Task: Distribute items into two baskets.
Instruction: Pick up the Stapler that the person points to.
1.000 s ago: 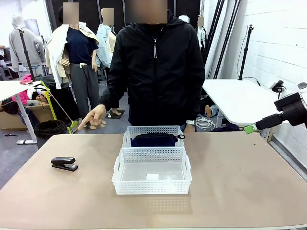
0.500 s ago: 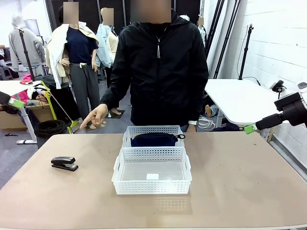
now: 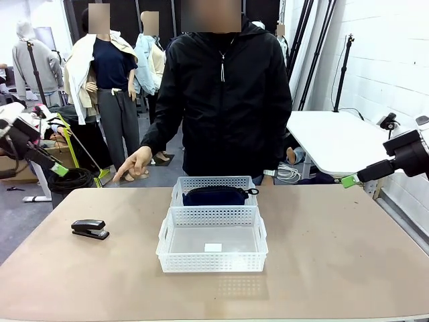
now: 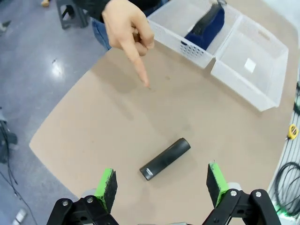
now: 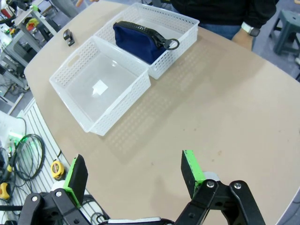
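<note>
Your left jaws stand wide apart with nothing between them, held high off the left side of the bench [image 3: 335,255] and aimed down at the black stapler [image 4: 165,159], which lies on the bench well left of both baskets. Your right jaws are likewise apart and empty, high at the right side. The navy zip pouch [image 3: 214,195] sits in the far basket [image 3: 213,181]; the near basket [image 3: 213,216] stands right against it. The person's hand [image 3: 134,163] points one finger down at the bench's far left
</note>
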### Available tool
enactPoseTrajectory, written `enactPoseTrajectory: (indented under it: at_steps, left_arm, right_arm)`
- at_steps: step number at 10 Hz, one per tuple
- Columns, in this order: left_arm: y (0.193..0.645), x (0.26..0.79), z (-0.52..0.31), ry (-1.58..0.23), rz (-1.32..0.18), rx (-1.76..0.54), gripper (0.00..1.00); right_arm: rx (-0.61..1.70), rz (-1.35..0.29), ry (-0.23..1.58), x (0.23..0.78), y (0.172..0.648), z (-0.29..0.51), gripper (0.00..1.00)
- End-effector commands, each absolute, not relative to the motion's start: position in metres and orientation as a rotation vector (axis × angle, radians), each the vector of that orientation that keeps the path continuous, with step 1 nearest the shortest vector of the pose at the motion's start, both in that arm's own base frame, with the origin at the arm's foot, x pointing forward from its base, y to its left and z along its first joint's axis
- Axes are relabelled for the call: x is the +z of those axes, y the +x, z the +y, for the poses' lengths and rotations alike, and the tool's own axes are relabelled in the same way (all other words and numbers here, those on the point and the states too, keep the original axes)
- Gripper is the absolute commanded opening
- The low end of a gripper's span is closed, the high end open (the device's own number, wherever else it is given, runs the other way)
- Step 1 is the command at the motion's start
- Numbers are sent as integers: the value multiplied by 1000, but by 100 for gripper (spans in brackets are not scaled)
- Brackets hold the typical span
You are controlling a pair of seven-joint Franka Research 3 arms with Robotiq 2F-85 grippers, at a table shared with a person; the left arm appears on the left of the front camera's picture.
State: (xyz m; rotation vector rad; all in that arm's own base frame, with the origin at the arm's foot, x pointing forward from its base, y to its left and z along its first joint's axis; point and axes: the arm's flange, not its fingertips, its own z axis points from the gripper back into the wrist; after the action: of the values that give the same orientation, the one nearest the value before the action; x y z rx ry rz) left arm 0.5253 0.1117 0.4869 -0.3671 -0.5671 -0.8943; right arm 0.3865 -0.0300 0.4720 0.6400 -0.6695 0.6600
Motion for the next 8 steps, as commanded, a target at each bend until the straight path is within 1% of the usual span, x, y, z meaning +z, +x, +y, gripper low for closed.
enactPoseTrajectory:
  at_steps: [1,3,5,6,8]
  left_arm:
    - [532,476,108,-338,-566,-1019,100]
    - [536,453,91,-255,-422,-1184,100]
    - [538,448,74,-132,-309,-1332,100]
    - [539,450,67,-82,-285,-1378,100]
    - [540,453,60,-67,-287,-1456,100]
  right_arm:
    - [646,-663,652,472,387,-29,100]
    - [646,-663,652,472,387,-29,100]
    - [646,-663,652,472,387,-29,100]
    - [646,-663,652,472,387,-29,100]
    - [646,-663,652,472,387,-29,100]
